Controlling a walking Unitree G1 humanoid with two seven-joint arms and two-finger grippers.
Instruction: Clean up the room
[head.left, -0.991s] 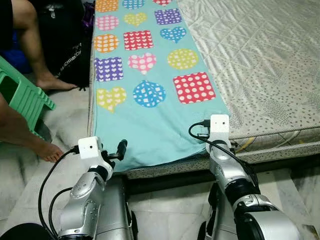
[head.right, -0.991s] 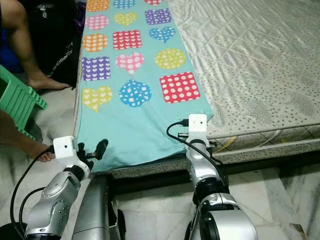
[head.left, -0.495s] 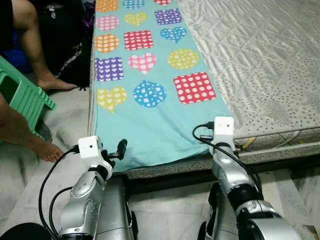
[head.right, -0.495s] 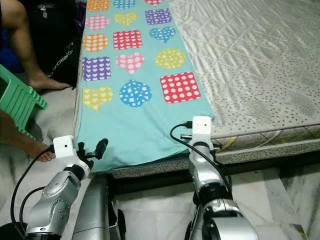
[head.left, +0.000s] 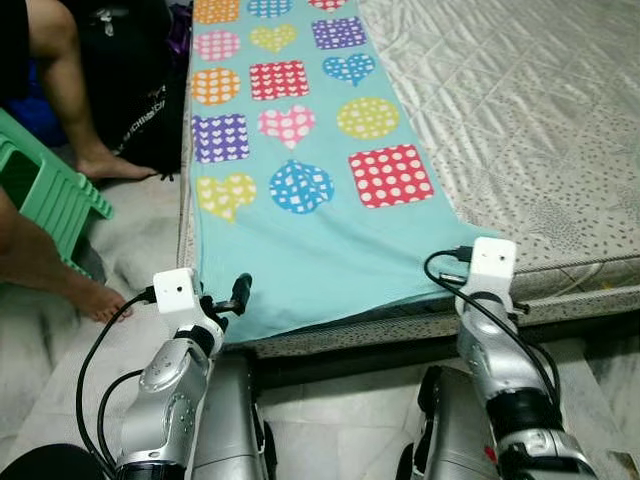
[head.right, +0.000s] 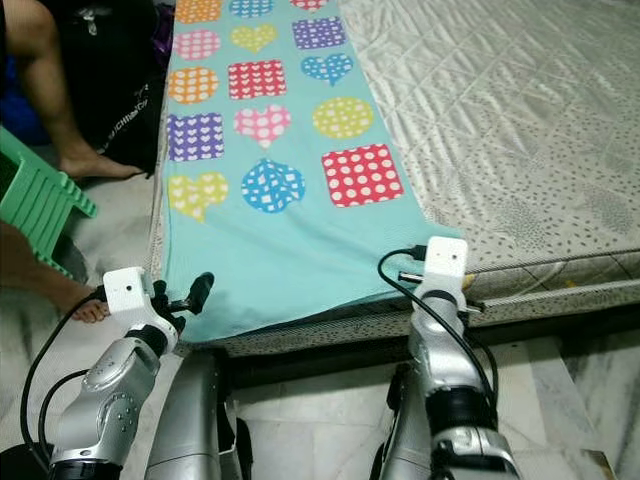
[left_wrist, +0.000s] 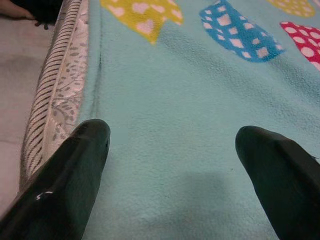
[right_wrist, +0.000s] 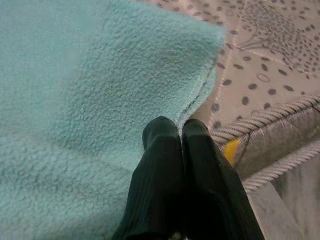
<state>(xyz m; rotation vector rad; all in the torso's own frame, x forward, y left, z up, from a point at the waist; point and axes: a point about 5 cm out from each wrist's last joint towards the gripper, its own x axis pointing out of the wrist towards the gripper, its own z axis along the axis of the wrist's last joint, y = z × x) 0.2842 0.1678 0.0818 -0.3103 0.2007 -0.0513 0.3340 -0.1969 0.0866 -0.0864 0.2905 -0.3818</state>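
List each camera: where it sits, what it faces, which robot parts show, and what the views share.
Head stereo pair: looks down at the teal blanket on the mattress; both silver arms show.
Left wrist: left gripper, fingers apart over the blanket.
Right wrist: right gripper pinching the blanket's hem.
All views share the blanket.

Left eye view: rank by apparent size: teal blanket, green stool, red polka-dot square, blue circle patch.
1. teal blanket
2. green stool, though cut off by the frame edge
3. red polka-dot square
4. blue circle patch, clearly smaller than the red square.
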